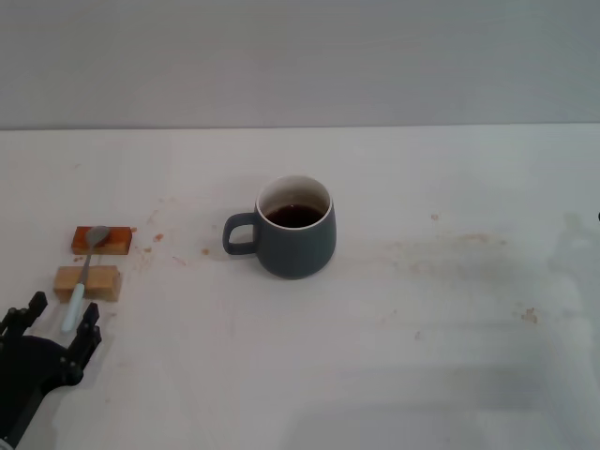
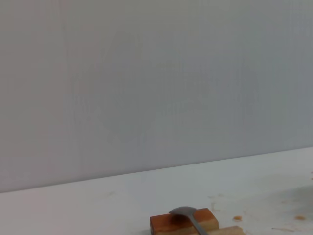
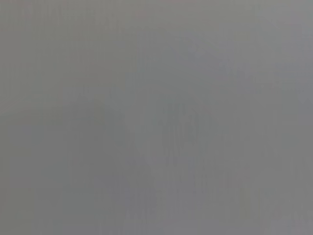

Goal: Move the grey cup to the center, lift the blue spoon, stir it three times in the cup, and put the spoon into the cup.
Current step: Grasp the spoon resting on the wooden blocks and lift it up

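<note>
So the squat dark grey ceramic cup [image 1: 298, 237] of brown liquid sits mid-table [image 1: 422, 337], handle toward the left. Off left, the slim pale-blue spoon [image 1: 82, 277] lies across two small wooden blocks [image 1: 87, 282], with the left hand [image 1: 58, 324] spread open around its handle tip, gripping nothing.

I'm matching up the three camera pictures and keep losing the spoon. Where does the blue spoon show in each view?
Head view: the blue spoon lies far left, across two small blocks, just ahead of the left pincer.
Left wrist view: only its grey metal bowl shows, at the bottom edge.
Right wrist view: not in it.
Shared landmark: the orange-brown block under the spoon's bowl.
</note>
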`<state>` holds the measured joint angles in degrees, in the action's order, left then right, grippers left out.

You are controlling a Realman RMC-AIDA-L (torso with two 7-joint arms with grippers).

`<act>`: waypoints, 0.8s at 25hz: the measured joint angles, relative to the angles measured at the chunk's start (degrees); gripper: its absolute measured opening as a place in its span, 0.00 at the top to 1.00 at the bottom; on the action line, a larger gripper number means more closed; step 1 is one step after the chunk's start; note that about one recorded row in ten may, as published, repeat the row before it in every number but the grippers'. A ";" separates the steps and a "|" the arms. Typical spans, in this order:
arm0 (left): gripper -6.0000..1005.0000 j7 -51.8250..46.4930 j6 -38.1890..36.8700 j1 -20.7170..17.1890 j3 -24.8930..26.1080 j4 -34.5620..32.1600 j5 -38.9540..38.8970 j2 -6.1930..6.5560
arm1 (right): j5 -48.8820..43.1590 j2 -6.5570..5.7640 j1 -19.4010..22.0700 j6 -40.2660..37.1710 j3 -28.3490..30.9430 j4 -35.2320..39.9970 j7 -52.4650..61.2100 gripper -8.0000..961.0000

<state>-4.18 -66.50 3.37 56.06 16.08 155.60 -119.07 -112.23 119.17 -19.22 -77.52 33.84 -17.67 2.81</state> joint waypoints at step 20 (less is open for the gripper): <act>0.43 -0.10 2.12 -0.36 -0.34 2.21 -0.02 0.25 | 0.00 -0.15 -0.68 0.01 0.00 0.45 0.01 0.99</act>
<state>-4.28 -64.38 3.02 55.72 18.29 155.57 -118.82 -112.22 119.02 -19.90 -77.52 33.84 -17.22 2.81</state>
